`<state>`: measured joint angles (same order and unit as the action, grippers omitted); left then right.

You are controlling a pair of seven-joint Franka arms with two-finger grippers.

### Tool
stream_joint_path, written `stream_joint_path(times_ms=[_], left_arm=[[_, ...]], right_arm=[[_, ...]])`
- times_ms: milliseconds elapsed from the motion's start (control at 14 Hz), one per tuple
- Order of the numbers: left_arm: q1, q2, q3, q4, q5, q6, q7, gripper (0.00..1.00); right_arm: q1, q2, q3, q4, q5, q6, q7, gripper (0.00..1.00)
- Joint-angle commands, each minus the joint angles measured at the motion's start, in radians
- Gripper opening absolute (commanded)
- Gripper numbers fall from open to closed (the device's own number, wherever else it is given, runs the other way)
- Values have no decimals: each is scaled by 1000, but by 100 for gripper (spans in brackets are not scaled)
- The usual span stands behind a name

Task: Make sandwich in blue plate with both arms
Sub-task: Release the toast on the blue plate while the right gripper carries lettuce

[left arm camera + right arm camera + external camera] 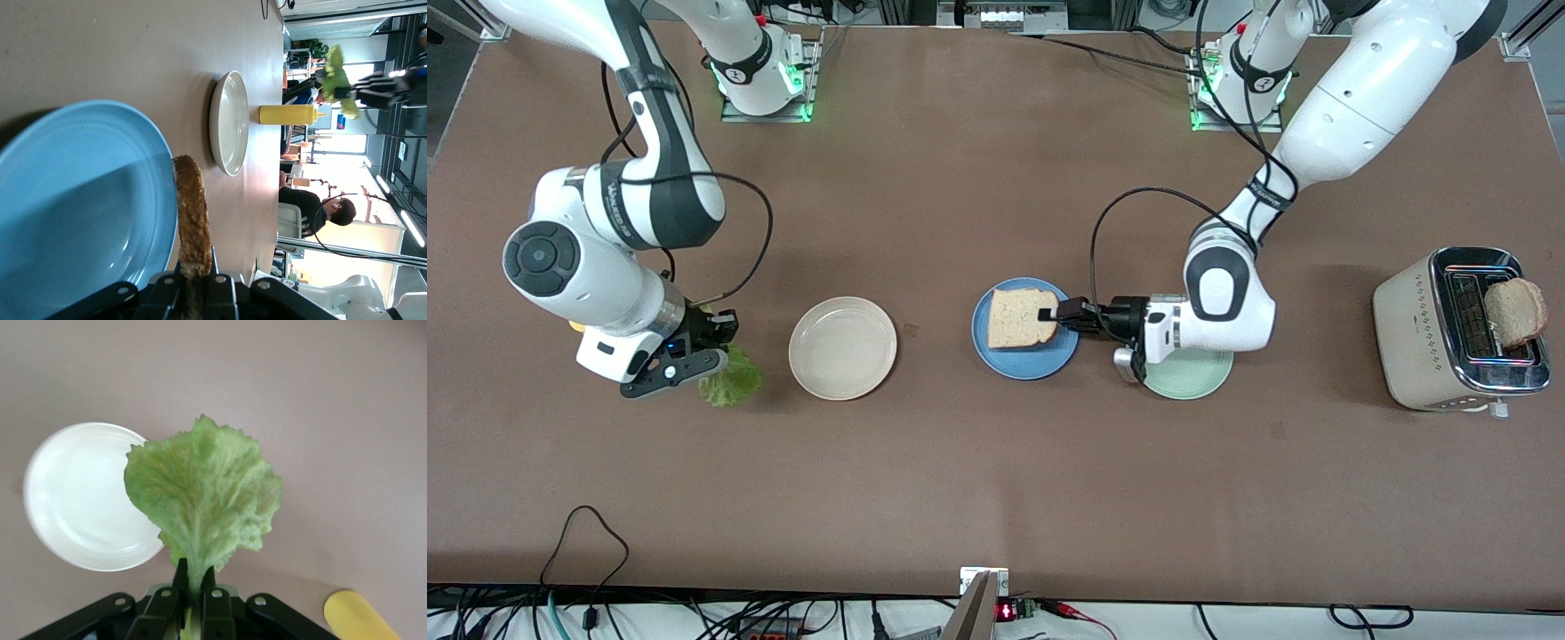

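From where I stand, the brown table (978, 471) takes up nearly everything, with the toaster (1449, 342) at its left-arm end, about three o'clock, a second bread slice (1516, 311) poking out of its slot. Toward the middle lie three plates in a row: the cream plate (842, 348) at roughly nine o'clock from the blue plate (1014, 364), and a mint plate (1190, 378) at three o'clock from it, half under the left arm's wrist. The left gripper (1060, 317) is clamped narrow on the edge of a toast slice (1021, 318) and holds it over the blue plate; the left wrist view shows the slice (192, 220) edge-on, but it is held nearly level above the plate floor (73, 200). The right gripper (195, 581) is pinched tight on the stem of a lettuce leaf (203, 497), hanging over bare table at nine o'clock from the cream plate, near a yellow bottle (360, 617). My worry is that the toast, once let go, could tip onto the rim or slide off. The limp leaf, held only by its stem, could slip out or fold, and both arms heading for one plate could collide.
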<state>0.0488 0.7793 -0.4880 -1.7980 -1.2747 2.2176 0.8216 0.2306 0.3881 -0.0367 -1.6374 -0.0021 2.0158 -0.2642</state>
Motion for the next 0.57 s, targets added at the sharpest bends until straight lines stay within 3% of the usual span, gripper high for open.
stream_joint_path(times_ms=[0,72,143,287,502], left_arm=[[-4,7,9,-6,-26,11,28,33],[-3,8,11,-9,-19,22,34,89],[2,8,14,-11,-17,28,60,100],[6,-6,25,-12,4,27,65,100],[20,-89,68,-53,179,19,53,100]], right_arm=[[-4,28,40,56,8,-25,-128,0],[-2,28,55,62,20,-25,-165,0],[-4,28,78,70,28,-26,-190,0],[3,29,116,79,31,-25,-240,0],[38,58,158,132,33,-26,-372,0]])
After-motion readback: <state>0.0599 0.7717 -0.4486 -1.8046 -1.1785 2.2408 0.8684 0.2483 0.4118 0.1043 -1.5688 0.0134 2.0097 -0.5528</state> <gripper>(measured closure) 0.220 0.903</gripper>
